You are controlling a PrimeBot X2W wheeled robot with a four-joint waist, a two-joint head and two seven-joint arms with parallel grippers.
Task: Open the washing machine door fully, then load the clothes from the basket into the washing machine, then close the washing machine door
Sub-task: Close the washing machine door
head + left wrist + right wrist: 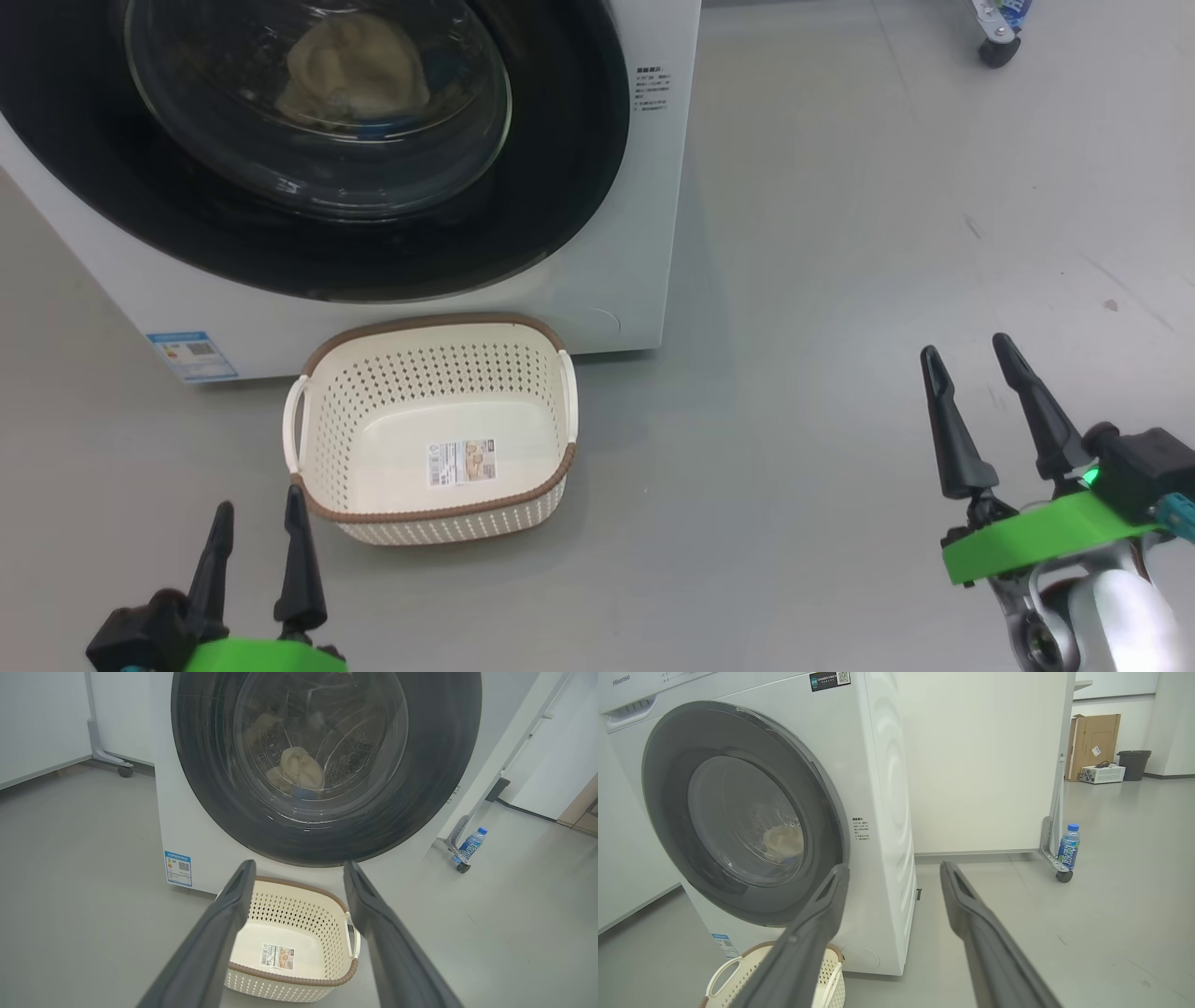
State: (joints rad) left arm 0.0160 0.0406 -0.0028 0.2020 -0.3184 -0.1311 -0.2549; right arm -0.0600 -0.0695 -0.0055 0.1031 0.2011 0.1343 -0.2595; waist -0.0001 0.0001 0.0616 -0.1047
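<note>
The white washing machine [644,168] [187,826] [882,788] has its round black-rimmed door [560,149] [434,765] [668,793] lying flush against its front. Behind the glass, pale cream clothes [355,70] [301,767] [784,841] rest in the drum with a bit of blue under them. The cream basket [336,439] [322,926] [733,975] stands on the floor before the machine, holding nothing but a label sticker. My left gripper [257,518] [296,870] hangs open just short of the basket. My right gripper [971,350] [894,870] is open, far right of the basket.
Grey floor spreads to the right of the machine. A water bottle [469,844] [1068,847] stands by a castor of a white partition [985,756] to the right. A cardboard box [1094,742] and a bin [1133,764] stand far back.
</note>
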